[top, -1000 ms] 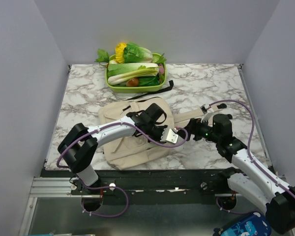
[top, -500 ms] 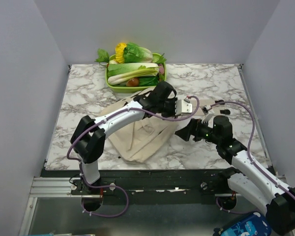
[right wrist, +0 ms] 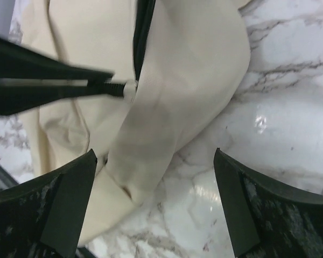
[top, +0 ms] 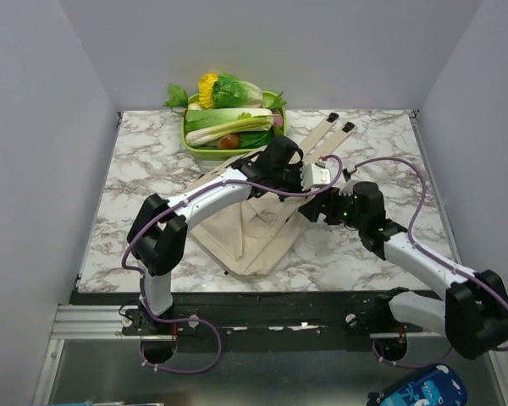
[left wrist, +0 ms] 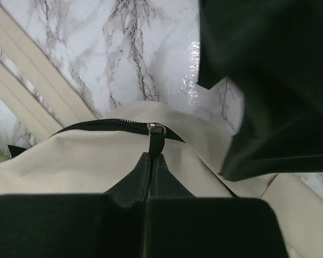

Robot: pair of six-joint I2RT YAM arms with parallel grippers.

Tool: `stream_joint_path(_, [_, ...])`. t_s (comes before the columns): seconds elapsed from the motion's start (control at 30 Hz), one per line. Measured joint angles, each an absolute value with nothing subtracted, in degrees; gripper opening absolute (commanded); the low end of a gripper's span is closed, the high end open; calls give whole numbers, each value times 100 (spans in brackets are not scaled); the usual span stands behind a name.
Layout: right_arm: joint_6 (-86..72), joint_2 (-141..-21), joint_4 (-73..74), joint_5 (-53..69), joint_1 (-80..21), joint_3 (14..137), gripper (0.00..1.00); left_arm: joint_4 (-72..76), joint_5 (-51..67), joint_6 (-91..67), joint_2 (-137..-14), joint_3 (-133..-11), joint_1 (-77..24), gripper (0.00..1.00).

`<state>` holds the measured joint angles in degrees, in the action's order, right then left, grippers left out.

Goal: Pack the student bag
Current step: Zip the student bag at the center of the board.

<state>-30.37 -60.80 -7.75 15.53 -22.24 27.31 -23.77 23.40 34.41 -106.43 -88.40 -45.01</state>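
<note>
- Top external view shows the student bag (top: 245,233) lying in the middle of the worktop (top: 144,169), near a green tray (top: 237,154) of vegetables (top: 229,101) at the back.
- Both arms meet over the right end of the bag, and the fingers are hard to see from up there.
- This view shows the two long straps (top: 326,139) reaching off to the back right.
- Left wrist view shows what the top one hides. The left pincer (left wrist: 151,161) is pinched tight on the black zip tab (left wrist: 155,141) at the top of the bag. The black zip (left wrist: 97,124) runs off to the left.
- Right wrist view shows the right pincer (right wrist: 155,156) wide open, holding nothing. The bag's cream cloth lies under the gap between its fingers.
- It also shows the left pincer from the side, coming in from the left with the tab in its tips.
</note>
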Motion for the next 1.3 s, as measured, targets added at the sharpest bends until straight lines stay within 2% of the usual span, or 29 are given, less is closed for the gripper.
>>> stream_joint_path(0.17, [-2834,-7113,-1282,1223,-2224,3253,72,-2377,2357,3446,-10641,-8836,-4501,0])
stream_joint_path(0.2, [-2818,-7229,-1387,1201,-2224,3312,66,-2379,2359,3448,-10641,-8836,-4499,0])
stream_joint_path(0.23, [-2801,-7347,-1476,1203,-2224,3378,55,-2379,2364,3446,-10641,-8836,-4495,0])
stream_joint_path(0.27, [-2808,-7454,-1590,1210,-2224,3428,50,-2379,2375,3448,-10641,-8836,-4493,0])
stream_joint_path(0.33, [-2838,-7605,-1800,1291,-2224,3446,45,-2370,2377,3463,-10641,-8838,-4466,0])
stream_joint_path(0.4, [-2904,-7703,-1997,1393,-2257,3420,49,-2370,2379,3463,-10641,-8838,-4456,0])
stream_joint_path(0.47, [-2934,-7714,-2147,1459,-2290,3347,66,-2368,2379,3463,-10641,-8853,-4429,0])
stream_joint_path(0.5, [-2965,-7714,-2204,1479,-2294,3306,99,-2366,2379,3463,-10641,-8868,-4418,0])
stream_joint_path(0.7, [-3017,-7655,-2353,1621,-2447,3116,100,-2338,2379,3463,-10722,-9098,-4399,0])
stream_joint_path(0.8, [-3022,-7647,-2353,1614,-2467,3100,89,-2333,2379,3461,-10750,-9120,-4397,0])
stream_joint_path(0.87, [-3048,-7644,-2355,1614,-2469,3100,69,-2335,2379,3463,-10755,-9120,-4394,0])
stream_joint_path(0.9, [-3041,-7644,-2355,1612,-2469,3100,57,-2333,2379,3463,-10755,-9120,-4394,0])
stream_joint_path(0.93, [-3052,-7644,-2359,1601,-2469,3100,22,-2335,2379,3463,-10755,-9120,-4394,0])
stream_joint_path(0.97, [-3041,-7644,-2364,1597,-2469,3100,5,-2335,2379,3463,-10755,-9120,-4394,0])
stream_joint_path(1.0, [-3033,-7644,-2377,1592,-2469,3100,1,-2335,2379,3463,-10755,-9120,-4394,0])
stream_joint_path(1.3, [-3026,-7382,-2425,1520,-2532,2877,1,-2338,2379,3444,-10755,-9118,-4394,0])
